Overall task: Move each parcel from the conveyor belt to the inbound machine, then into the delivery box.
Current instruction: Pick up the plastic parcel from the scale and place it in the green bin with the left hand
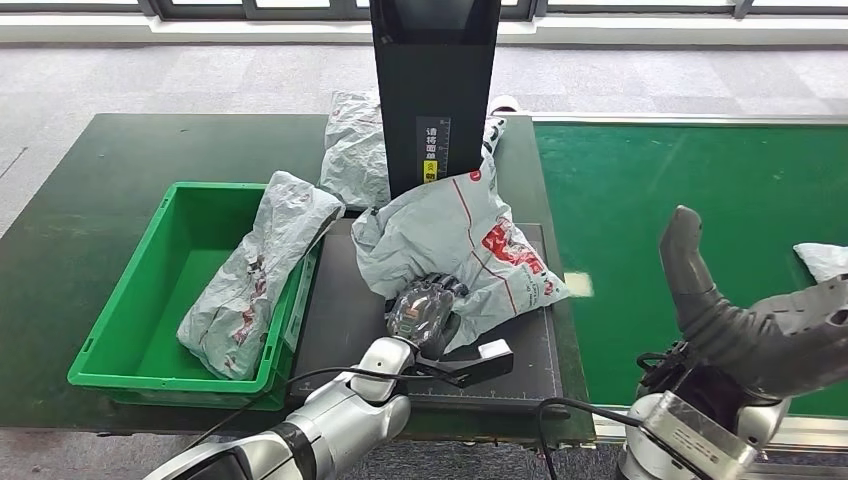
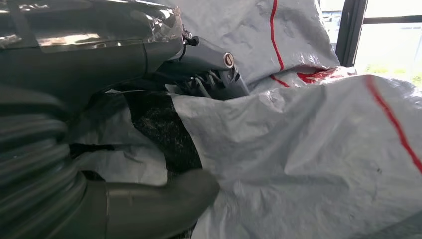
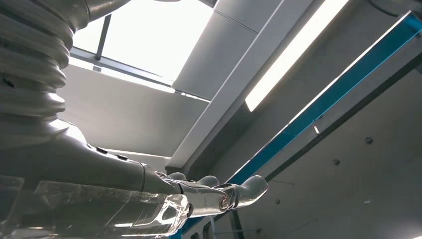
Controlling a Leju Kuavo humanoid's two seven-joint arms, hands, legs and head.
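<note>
My left hand (image 1: 425, 312) is clamped on the near edge of the grey parcel (image 1: 455, 245), which sits on the black scanner plate (image 1: 345, 300) mid-frame, under the dark scanner post (image 1: 433, 80). My right hand (image 1: 745, 325) is up at the lower right over the green belt (image 1: 680, 190), palm up, fingers spread, holding nothing. Another parcel (image 1: 258, 275) lies in the green box (image 1: 130, 300) on the left, one more (image 1: 355, 145) behind the post.

Grey carpet floor (image 1: 200, 75), window frames (image 1: 300, 8), ceiling light strip (image 3: 293, 55)
</note>
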